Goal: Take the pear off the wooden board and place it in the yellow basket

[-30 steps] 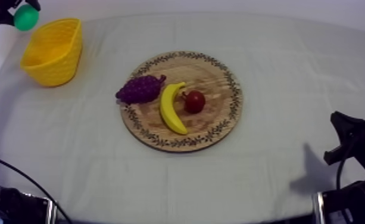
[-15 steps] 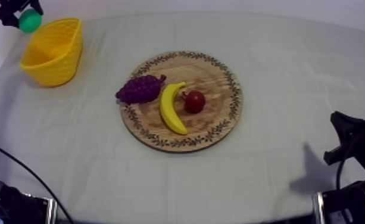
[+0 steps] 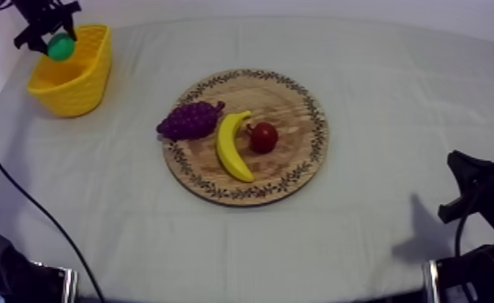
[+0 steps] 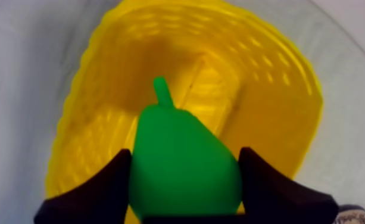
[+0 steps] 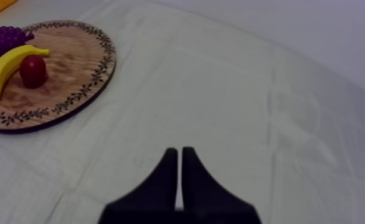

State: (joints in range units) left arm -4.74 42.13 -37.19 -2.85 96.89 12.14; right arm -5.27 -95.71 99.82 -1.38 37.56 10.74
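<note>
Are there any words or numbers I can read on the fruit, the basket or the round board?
None: no words, numbers or signs can be read anywhere.
The rim of the wooden board carries only a leafy pattern, not letters.
The yellow basket, pear, banana, grapes and small red fruit are all plain.

In the left wrist view the pear (image 4: 181, 167) hides the middle of the floor of the yellow basket (image 4: 268, 77). The picture's edge cuts off the pear's base and the fingers of the left gripper (image 4: 184, 154). In the right wrist view the edge cuts off part of the wooden board (image 5: 71, 77) and the right gripper (image 5: 179, 150).
</note>
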